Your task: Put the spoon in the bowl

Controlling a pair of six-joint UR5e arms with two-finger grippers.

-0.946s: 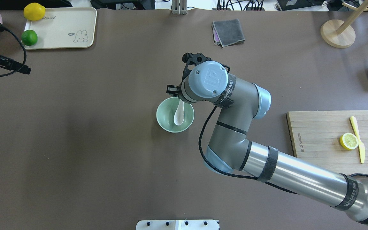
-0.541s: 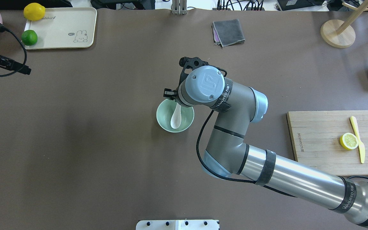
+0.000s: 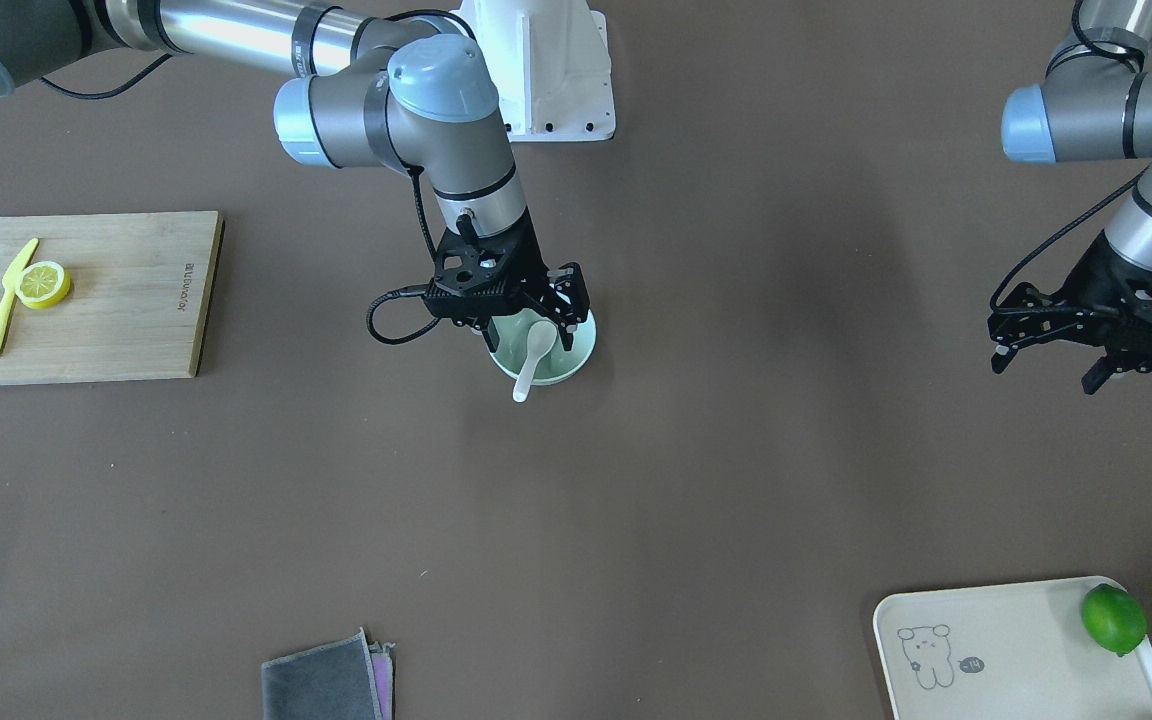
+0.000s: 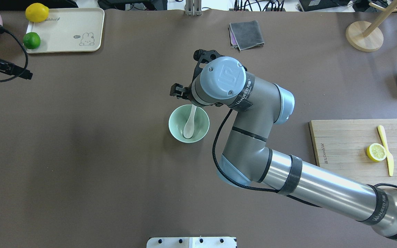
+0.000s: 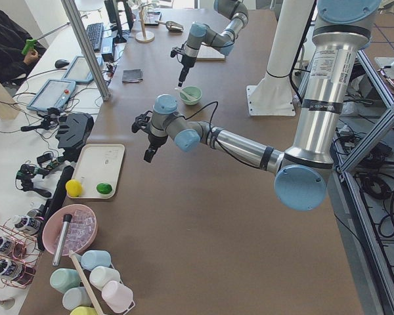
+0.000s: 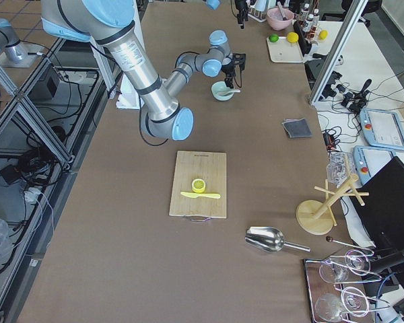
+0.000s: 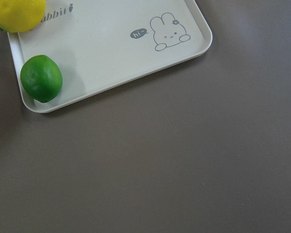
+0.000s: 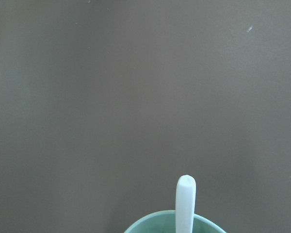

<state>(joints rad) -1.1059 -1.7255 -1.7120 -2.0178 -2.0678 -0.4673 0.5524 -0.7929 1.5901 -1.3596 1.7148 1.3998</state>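
The small white soup spoon (image 4: pixel 188 126) is found lying in the round pale mint-green bowl (image 4: pixel 175 121), scoop on the bottom and handle propped on the rim away from the robot. It lies just below the right jaws, which are spread wide and grip nothing. The left jaws, also spread and empty, are parked well apart, so only a straight lift-away by the right arm is judged to be needed.

Brown table (image 4: pixel 98 155) carries bowl (image 4: pixel 173 132), tray (image 4: pixel 64 34), cutting board (image 4: pixel 343 144), cloth (image 4: pixel 246 34).

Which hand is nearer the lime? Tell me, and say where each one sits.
Left. The left hand hangs at the lime's end of the table; the right hand is much farther away, at mid-table above the bowl.
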